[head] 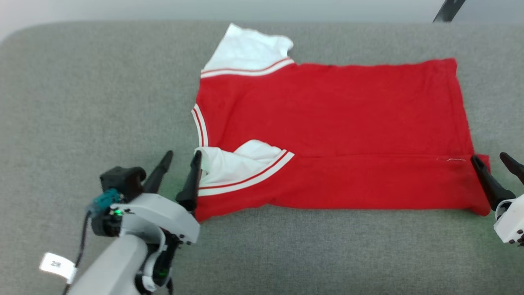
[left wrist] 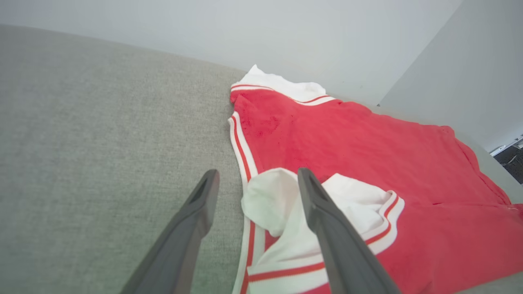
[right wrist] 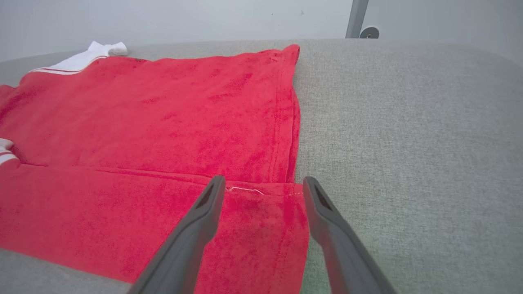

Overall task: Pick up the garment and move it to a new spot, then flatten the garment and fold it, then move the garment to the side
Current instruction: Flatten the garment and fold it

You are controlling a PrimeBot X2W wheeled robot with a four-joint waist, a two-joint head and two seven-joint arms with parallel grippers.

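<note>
In the head view, the left pincer (head: 183, 155) was seen spread beside the near sleeve (head: 229, 164), and the right pincer (head: 488, 156) spread at the hem. The garment (head: 327, 123) lay flat on the grey surface (head: 82, 102), its near edge folded over. In neither wrist view was cloth pinched. Folding was judged to be in hand, and the far edge would need grasping next.

The worktop (head: 82, 102) is looked down on from the near side by the head camera, the whole garment (head: 327, 123) taken in. Its left, collar end is seen close from the left wrist, its right hem from the right wrist; the red body is shared by all.
</note>
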